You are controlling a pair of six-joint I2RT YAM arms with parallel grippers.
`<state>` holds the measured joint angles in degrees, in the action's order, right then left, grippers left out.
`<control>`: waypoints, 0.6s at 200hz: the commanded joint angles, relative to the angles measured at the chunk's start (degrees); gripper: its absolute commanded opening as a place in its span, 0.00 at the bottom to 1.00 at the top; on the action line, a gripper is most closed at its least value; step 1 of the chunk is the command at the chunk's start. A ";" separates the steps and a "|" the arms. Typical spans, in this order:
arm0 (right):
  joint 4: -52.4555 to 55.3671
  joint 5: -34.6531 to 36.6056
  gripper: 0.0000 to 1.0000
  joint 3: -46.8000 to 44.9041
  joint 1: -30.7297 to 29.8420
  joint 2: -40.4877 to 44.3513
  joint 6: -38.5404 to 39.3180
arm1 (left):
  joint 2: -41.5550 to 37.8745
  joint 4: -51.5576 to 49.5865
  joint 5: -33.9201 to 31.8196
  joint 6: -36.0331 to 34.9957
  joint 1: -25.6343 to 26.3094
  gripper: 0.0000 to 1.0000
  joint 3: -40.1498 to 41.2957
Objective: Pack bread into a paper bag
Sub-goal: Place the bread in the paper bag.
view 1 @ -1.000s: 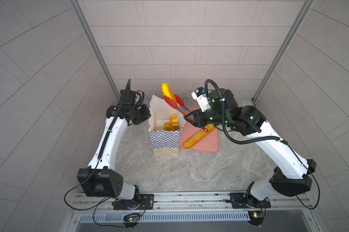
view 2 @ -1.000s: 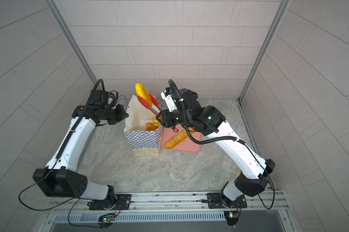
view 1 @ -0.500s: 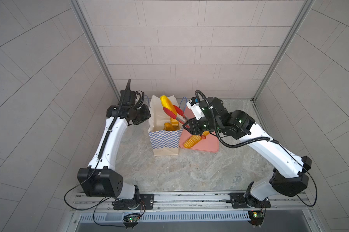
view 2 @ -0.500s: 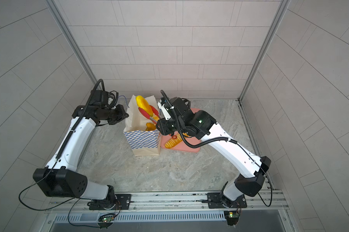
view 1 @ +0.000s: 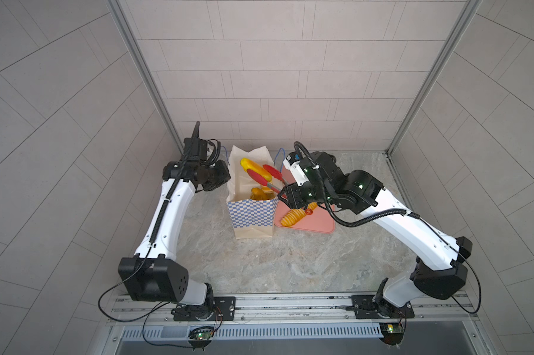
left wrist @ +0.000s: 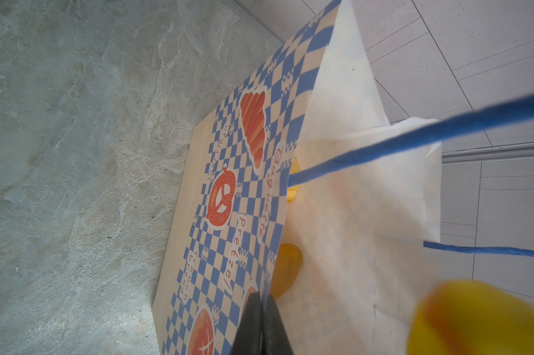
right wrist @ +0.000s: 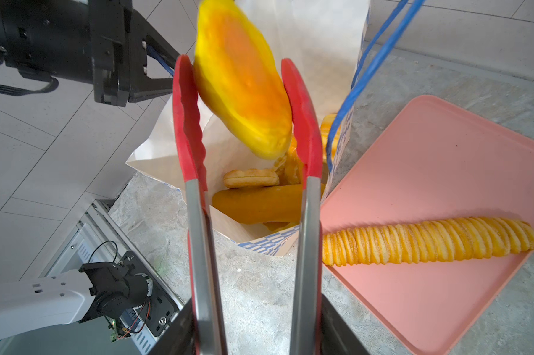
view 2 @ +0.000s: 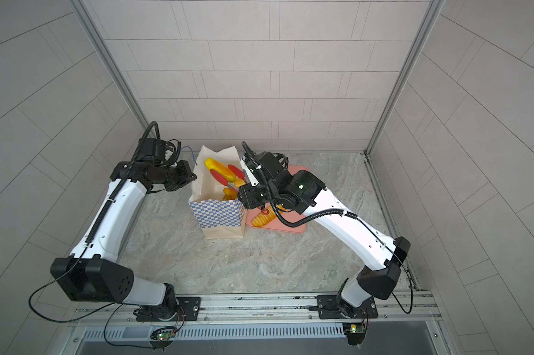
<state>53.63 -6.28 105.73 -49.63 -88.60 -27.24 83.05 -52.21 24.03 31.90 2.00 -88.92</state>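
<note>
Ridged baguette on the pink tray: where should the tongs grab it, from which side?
Mid-length of the ridged baguette, with the tongs coming from above and their arms across its narrow width. It lies flat on the pink tray with both long sides free. A centre grip should keep the long loaf balanced.

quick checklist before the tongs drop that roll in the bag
1. paper bag upright, mouth open: ok
2. left gripper pinching the bag's rim: ok
3. right gripper clamped on the red tongs: ok
4. oval roll between the tong tips, over the bag's mouth: ok
5. roll firmly held: cannot tell, it is blurred
6. ridged baguette packed: not ok, it lies on the pink tray
</note>
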 commanded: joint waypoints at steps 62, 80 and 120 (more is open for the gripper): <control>-1.23 1.11 0.57 1.84 -0.57 0.27 -0.53 | -0.95 -0.35 0.19 -0.52 -0.15 0.00 0.33; -0.83 1.11 0.55 3.08 -0.56 0.01 -0.57 | -0.78 -0.35 0.15 -0.52 -0.18 0.00 0.33; 0.49 1.45 0.54 7.03 -0.57 -0.61 -0.27 | -0.60 -0.20 0.23 -0.50 -0.18 0.00 0.16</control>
<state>54.06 -5.98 109.16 -49.87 -89.17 -27.27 83.05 -52.21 24.03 31.88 2.00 -88.90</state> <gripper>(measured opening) 0.544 0.051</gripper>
